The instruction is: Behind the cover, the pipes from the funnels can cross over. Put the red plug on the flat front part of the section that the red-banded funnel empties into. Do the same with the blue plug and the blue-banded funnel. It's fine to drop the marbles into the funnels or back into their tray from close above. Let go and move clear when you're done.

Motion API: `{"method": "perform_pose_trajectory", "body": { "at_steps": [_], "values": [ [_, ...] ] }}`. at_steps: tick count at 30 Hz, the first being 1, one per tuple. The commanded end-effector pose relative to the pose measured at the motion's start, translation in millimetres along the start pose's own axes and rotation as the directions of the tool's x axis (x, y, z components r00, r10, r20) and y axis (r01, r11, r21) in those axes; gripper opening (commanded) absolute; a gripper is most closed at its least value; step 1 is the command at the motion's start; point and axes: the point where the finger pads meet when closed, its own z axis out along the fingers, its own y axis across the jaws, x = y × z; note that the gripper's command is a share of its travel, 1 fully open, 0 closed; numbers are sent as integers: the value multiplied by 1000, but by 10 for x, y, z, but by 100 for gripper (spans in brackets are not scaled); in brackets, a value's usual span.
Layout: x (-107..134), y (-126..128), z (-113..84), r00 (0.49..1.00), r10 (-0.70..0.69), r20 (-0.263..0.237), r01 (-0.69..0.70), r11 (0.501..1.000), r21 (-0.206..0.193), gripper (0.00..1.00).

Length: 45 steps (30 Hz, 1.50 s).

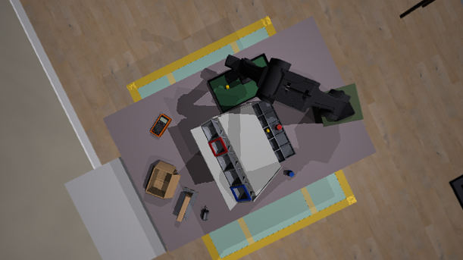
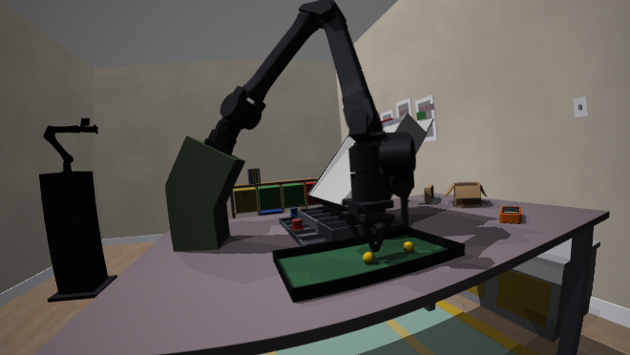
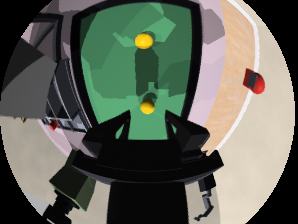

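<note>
The red plug [image 1: 279,127] [image 2: 297,224] [image 3: 53,124] stands on the front part of a section in the grey row [image 1: 282,139]. A yellow marble [image 1: 268,131] lies behind it, apparently in the same section. The blue plug [image 1: 291,174] [image 2: 293,212] is on the table past the row's end. The red-banded funnel [image 1: 212,149] and blue-banded funnel [image 1: 233,194] are at the cover's [image 1: 247,140] top edge. My gripper [image 2: 375,247] [image 3: 147,113] is open and empty, low over the green tray [image 1: 226,99] [image 2: 305,274] [image 3: 110,75], close to one yellow marble [image 2: 367,258] [image 3: 147,107]. Another marble [image 1: 227,87] [image 2: 409,246] [image 3: 144,41] lies farther along.
The tray's black rim surrounds the gripper. The tall white cover stands beside the tray. An orange multimeter [image 1: 161,125] [image 2: 510,215], an open cardboard box [image 1: 162,180] [image 2: 467,195] and a small grey holder with a wooden block [image 1: 185,205] are farther off on the table.
</note>
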Motion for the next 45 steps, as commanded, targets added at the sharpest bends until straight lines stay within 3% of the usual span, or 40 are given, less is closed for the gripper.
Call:
{"method": "perform_pose_trajectory", "body": {
  "at_steps": [1,33,45],
  "values": [
    [14,-47,44,1000,12,-12,-12,1000,-8,56],
    [44,-10,56,1000,14,-17,-14,1000,-13,56],
    [-77,-26,191,1000,-2,5,2,1000,2,56]
  ]
}}
